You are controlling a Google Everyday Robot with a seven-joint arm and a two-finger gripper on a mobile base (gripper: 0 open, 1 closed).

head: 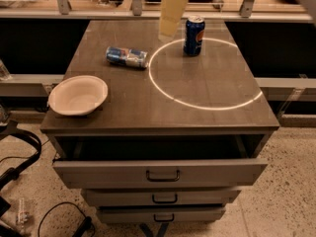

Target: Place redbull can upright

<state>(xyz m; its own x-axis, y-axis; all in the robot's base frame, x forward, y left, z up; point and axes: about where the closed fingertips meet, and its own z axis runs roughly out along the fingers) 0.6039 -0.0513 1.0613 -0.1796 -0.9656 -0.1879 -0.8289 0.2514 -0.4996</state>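
Note:
The redbull can (127, 57) lies on its side on the left back part of the wooden tabletop (163, 107), blue and silver, its ends pointing left and right. My gripper (168, 31) shows as a pale yellow part coming down from the top edge, hanging above the back middle of the table. It is to the right of and behind the redbull can, apart from it, and just left of the Pepsi can. It holds nothing that I can see.
A dark blue Pepsi can (194, 35) stands upright at the back, inside a bright ring of light (202, 105). A white bowl (78, 95) sits at the front left corner. The top drawer (163, 172) below is pulled partly out. Cables lie on the floor at the left.

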